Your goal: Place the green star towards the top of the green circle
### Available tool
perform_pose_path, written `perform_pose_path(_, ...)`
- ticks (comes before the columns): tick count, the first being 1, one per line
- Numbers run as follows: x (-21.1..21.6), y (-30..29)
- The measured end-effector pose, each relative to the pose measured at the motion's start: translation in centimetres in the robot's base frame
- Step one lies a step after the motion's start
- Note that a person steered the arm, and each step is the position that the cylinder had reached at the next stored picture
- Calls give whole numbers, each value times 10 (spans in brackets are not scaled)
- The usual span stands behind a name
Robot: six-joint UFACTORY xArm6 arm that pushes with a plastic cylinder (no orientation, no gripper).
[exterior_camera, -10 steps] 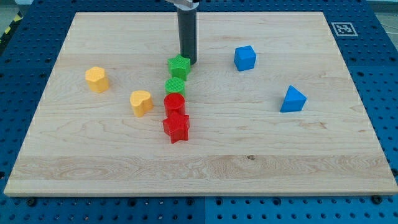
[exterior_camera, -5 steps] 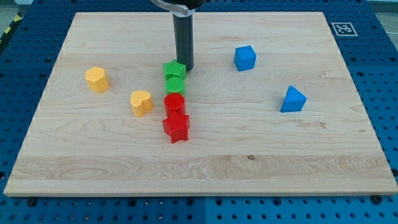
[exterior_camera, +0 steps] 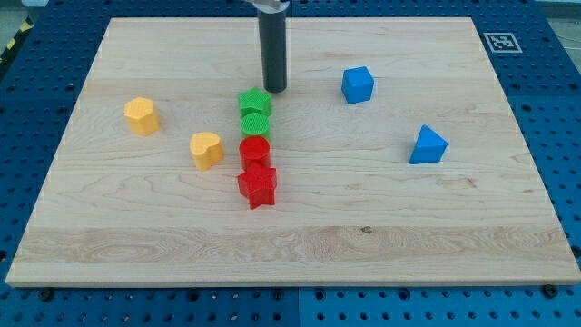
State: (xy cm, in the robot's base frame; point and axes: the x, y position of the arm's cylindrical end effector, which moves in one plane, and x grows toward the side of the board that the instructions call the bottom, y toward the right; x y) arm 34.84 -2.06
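The green star point(exterior_camera: 254, 101) sits just above the green circle point(exterior_camera: 257, 124) in the view, touching it. Below them a red cylinder point(exterior_camera: 255, 150) and a red star point(exterior_camera: 258, 186) continue the same column. My tip point(exterior_camera: 274, 90) stands just up and to the right of the green star, a small gap away from it.
A yellow hexagon-like block point(exterior_camera: 142, 115) and a yellow heart point(exterior_camera: 206, 150) lie at the view's left. A blue cube point(exterior_camera: 358, 84) and a blue triangular block point(exterior_camera: 428, 145) lie at the right. The wooden board point(exterior_camera: 363, 245) rests on a blue perforated table.
The green star slid left and down against the green circle. My tip followed it, then drew back up and to the right, off the star.
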Motion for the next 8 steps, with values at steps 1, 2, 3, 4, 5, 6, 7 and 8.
perform_pose_path(1,0,5)
perform_pose_path(2,-1,7)
perform_pose_path(3,-2,10)
perform_pose_path(4,-2,10)
perform_pose_path(5,-2,13)
perform_pose_path(6,-2,24)
perform_pose_path(7,-2,33)
perform_pose_path(8,-2,56)
